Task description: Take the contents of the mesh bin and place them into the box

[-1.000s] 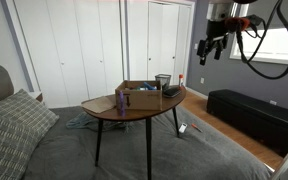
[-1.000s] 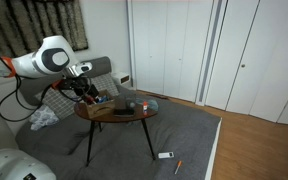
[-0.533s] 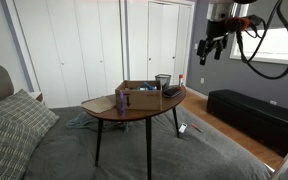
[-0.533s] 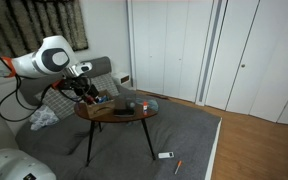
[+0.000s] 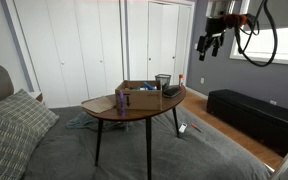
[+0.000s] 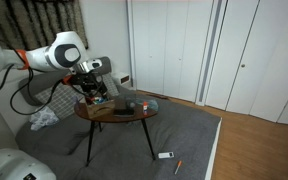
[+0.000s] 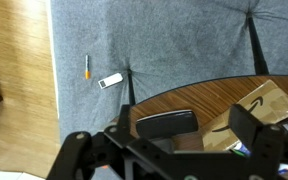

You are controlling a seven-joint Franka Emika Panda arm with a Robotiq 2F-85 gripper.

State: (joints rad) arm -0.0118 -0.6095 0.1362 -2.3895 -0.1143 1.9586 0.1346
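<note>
Wire-mesh and see-through, the mesh bin (image 5: 163,81) looks light yet stiff, best pinched at its rim, while the fingers (image 7: 252,125) hang spread wide, empty, well apart.

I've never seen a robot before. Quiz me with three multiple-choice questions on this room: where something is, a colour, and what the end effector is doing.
1. Where is the mesh bin? A on the table, by the box; B on the floor; C on the sofa.
2. What colour is the small cylinder by the box? A green; B purple; C yellow.
3. The end effector is: A shut on the bin; B inside the box; C raised above the table, empty.
Answers: 1 A, it stands at the box's end; 2 B, plainly purple; 3 C, it hangs high, nothing held.
</note>
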